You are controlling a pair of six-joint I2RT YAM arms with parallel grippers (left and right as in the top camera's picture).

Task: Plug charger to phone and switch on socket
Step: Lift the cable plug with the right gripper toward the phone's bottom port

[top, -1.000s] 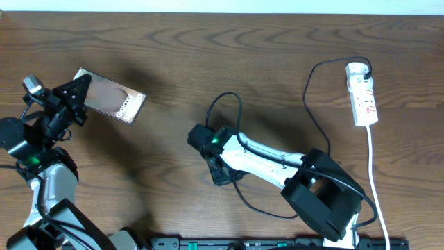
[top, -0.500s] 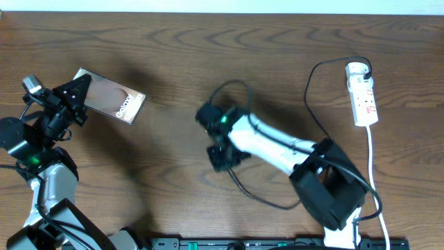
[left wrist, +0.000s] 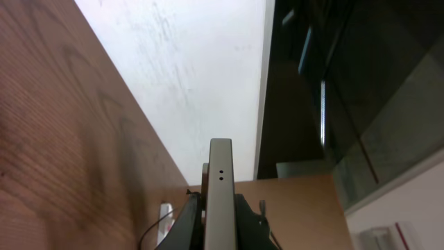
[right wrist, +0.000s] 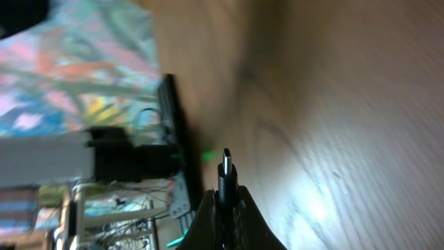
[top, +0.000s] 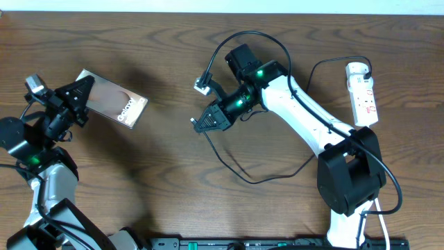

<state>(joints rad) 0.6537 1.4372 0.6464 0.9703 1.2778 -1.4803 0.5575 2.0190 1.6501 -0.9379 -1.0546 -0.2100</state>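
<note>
The phone [top: 109,98], silver and glossy with white lettering at its right end, is held at its left end by my left gripper [top: 75,98], which is shut on it. In the left wrist view its thin edge [left wrist: 220,182] stands between the fingers [left wrist: 220,232]. My right gripper [top: 200,124] is shut on the charger's connector tip [right wrist: 226,169], which points left, well apart from the phone. The black cable [top: 244,179] loops back to a black plug [top: 361,68] at the far end of the white socket [top: 364,97].
The socket's white cord [top: 372,173] runs down the right side to the table's front edge. A black rail [top: 277,243] lies along the front edge. The right arm [top: 305,118] reaches across the table's middle above the cable loop.
My right gripper has swung from the table's front middle up and back, carrying the connector tip, and now points left. The cable loop has shifted with it. The left gripper and phone have stayed put.
</note>
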